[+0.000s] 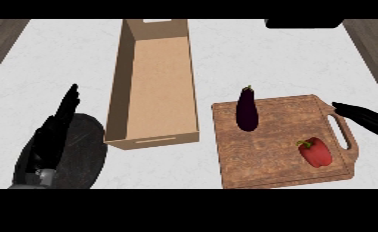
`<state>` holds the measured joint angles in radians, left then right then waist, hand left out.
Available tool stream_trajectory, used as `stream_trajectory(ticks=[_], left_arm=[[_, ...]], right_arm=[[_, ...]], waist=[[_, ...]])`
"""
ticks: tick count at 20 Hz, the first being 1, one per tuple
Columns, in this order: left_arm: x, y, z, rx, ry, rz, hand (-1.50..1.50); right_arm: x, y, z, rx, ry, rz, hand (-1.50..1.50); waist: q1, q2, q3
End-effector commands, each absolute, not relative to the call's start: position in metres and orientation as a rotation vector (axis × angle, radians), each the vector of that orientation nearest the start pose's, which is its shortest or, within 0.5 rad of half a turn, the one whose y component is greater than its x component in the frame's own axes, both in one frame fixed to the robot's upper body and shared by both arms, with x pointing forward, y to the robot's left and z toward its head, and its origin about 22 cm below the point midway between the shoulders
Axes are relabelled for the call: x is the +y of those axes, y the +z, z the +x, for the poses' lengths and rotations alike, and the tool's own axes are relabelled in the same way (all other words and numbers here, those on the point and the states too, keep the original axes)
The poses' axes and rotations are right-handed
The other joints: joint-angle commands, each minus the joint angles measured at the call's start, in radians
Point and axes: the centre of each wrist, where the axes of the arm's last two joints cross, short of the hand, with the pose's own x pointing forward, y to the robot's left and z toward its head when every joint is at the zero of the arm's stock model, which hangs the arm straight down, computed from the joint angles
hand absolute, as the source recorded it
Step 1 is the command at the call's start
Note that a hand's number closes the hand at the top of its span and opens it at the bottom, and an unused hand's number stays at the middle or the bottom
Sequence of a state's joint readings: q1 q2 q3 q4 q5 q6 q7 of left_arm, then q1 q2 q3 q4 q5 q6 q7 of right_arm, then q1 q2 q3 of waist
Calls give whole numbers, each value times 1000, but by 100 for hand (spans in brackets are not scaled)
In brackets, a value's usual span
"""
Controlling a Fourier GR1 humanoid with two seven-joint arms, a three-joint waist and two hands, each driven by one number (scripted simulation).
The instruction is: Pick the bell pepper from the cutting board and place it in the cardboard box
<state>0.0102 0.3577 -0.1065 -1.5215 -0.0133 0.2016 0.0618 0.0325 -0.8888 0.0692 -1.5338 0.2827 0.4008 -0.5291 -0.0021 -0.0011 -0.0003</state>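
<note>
White counter [66, 56] fills the view. Lying on it, the long cardboard box [153, 83] runs away from the robot, open-topped with nothing inside. Right of it sits the wooden cutting board [273, 143], handle to the right. At lower left the left hand [53, 133] rests with straight fingers pointing up the view. Only the right hand's [358, 116] dark fingertips show at the right edge, near the handle; their state cannot be told. An eggplant [247, 109] lies on the board's upper left. Near the board's lower right lies the red bell pepper [316, 152], stem toward upper left.
</note>
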Motion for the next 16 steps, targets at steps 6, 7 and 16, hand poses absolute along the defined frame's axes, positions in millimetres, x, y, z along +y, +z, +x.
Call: stream_trajectory(ticks=[6,7,16], left_arm=[[287,7,238,-1435,-197,367,0],[299,-5,239,-1441,-198,368,0],[287,10,239,-1449,-200,380,0]], right_arm=[[-388,83,230,-1400,1345,-310,-150],[-388,76,235,-1399,1342,-303,-150],[-354,50,251,-1401,1357,-293,-150]], waist=[[1,0,0],[2,1,0],[6,1,0]])
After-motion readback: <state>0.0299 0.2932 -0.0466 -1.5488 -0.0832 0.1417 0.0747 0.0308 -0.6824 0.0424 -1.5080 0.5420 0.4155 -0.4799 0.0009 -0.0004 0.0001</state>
